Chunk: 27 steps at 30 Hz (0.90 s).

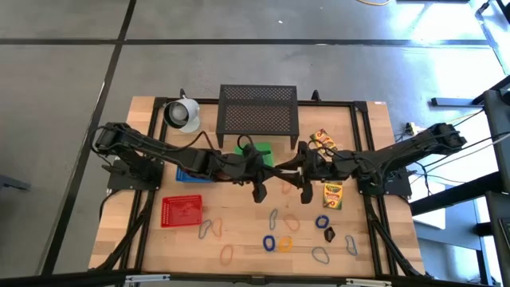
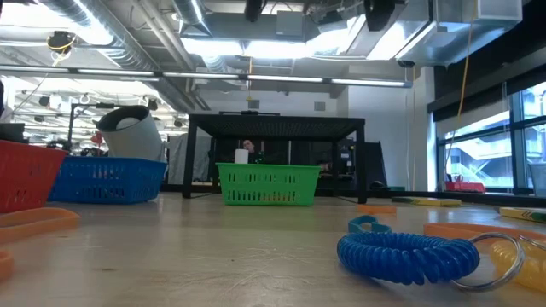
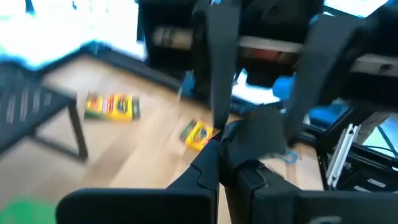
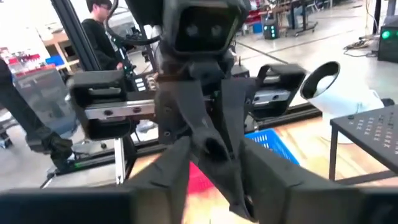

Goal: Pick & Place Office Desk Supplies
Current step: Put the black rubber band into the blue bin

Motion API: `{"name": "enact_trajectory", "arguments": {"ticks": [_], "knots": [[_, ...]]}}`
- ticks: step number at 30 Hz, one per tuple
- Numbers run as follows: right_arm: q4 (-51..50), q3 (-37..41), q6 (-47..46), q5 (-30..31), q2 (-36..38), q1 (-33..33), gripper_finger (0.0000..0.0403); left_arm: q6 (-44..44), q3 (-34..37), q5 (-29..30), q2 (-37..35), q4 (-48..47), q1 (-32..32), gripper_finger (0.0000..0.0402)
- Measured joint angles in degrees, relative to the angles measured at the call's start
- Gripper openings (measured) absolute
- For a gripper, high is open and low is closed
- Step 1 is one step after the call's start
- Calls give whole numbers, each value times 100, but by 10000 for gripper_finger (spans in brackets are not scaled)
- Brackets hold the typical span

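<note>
Both arms are meeting mid-air over the centre of the worktop (image 1: 239, 219), looking like a claw-to-claw handover. The left claw (image 1: 261, 185) is clenching tight; the left wrist view is showing a small dark shape at its tips, maybe a black clip, but I'm not calling it. The right claw (image 1: 301, 182) is sitting opposite with fingers (image 3: 214, 68) spread, so released. To do this well I'm suggesting that the right arm back straight away before the left one moves, so the tips aren't snagging, then the left one carry over to a basket: green basket (image 1: 256, 153) just above centre, blue basket (image 1: 190, 172) left of centre, red basket (image 1: 182, 211) lower left. The rest of the supplies are lying along the lower part of the frame: rubber-band loops (image 1: 209, 229), two blue coils (image 2: 408, 254), a black clip (image 1: 330, 233), plus yellow crayon boxes (image 1: 331, 194) right of centre. Those boxes are carrying printing, but I'm reading no brand, and nothing else is legible.
</note>
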<state>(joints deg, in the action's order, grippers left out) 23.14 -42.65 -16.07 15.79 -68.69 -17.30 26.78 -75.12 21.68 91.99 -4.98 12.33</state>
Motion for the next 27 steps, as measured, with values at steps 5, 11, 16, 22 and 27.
{"name": "enact_trajectory", "arguments": {"ticks": [5,11,16,22,27], "knots": [[-1137,-1,-93,4,395,0,232,855,-3,-99,-16,-1127,-15,4],[-2749,2,-957,-39,673,-38,267,1531,-5,-441,-61,-2885,-13,4],[-3616,3,-1637,-39,642,-177,260,2215,-5,-633,-66,-4740,0,4],[-4083,3,-2110,-39,507,-362,241,2503,-2,-724,-66,-6472,-1,4],[-4088,3,-2315,-35,350,-472,228,2472,536,-1004,-274,-6515,-90,4]]}}
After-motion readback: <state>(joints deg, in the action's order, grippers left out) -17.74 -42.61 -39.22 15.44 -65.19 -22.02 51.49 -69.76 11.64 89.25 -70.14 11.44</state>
